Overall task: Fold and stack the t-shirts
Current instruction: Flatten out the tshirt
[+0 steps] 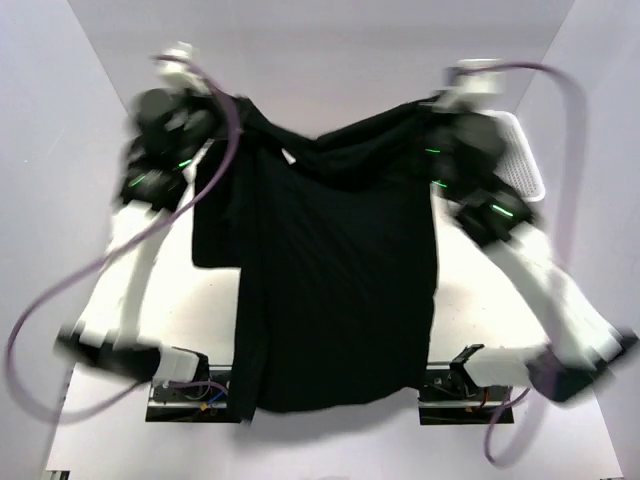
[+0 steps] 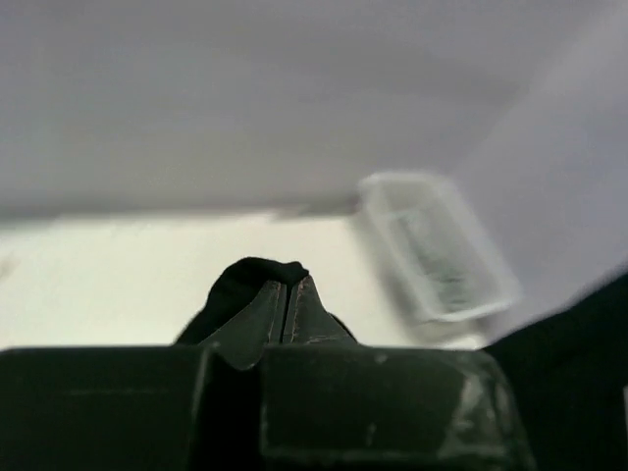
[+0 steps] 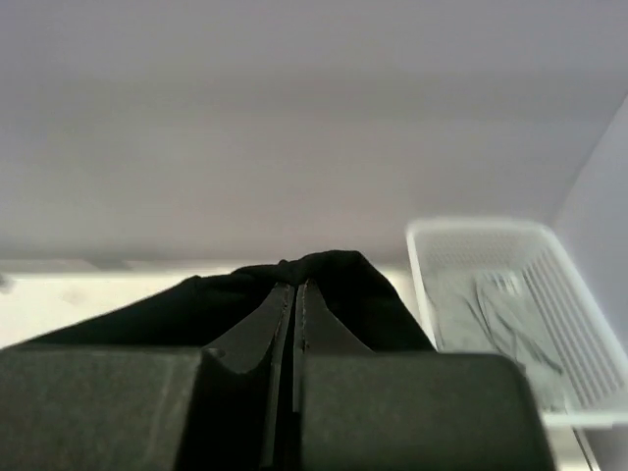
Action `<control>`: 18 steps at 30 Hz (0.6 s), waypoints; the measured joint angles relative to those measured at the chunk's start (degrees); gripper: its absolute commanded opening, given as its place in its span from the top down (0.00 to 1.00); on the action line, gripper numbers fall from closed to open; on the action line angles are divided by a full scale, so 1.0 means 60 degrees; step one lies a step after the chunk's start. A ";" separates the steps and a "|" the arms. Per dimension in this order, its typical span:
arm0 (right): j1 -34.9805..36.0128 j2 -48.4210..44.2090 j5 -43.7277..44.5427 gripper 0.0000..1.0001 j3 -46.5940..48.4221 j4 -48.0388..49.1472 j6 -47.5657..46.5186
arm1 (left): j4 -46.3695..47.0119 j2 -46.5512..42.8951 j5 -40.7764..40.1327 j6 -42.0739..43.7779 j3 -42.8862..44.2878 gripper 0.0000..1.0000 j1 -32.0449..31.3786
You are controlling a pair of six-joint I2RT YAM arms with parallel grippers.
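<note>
Holding the black t-shirt (image 1: 340, 290) spread between both arms, I see it hang as a wide, limp sheet to the left of the white mesh basket (image 1: 527, 160). Its upper edge sags in soft folds between the two grips. Its lower hem reaches down level with the arm bases, well nearer to me than the basket. The basket sits in the far right corner against the side wall, just beside the right arm's wrist, so room is tight there. On the side of the shirt away from the basket, the white table (image 1: 205, 310) shows bare between the cloth and the left arm. Both arms are raised and stretched toward the far wall, and the top view is blurred around them. The left gripper (image 2: 287, 294) has its dark fingers pressed together on a bunched fold of the shirt. The right gripper (image 3: 294, 294) is likewise clamped on a fold of the same matte black fabric. Through the basket's slotted plastic wall, crumpled light grey cloth (image 3: 491, 314) lies inside.
</note>
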 measured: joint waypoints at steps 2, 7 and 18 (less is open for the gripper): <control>-0.0237 0.1217 0.0251 1.00 -0.0408 0.0328 -0.0004 | 0.0124 0.1432 -0.0783 0.0084 -0.0503 0.77 0.0095; -0.1198 0.4659 -0.0091 0.36 -0.0168 0.0182 0.0612 | -0.0375 0.4921 -0.2189 -0.0011 -0.0590 0.00 0.0466; -0.2095 0.6036 -0.2218 0.10 -0.0084 -0.1501 0.1730 | -0.2004 0.7836 -0.2568 0.0430 0.1657 0.00 0.0947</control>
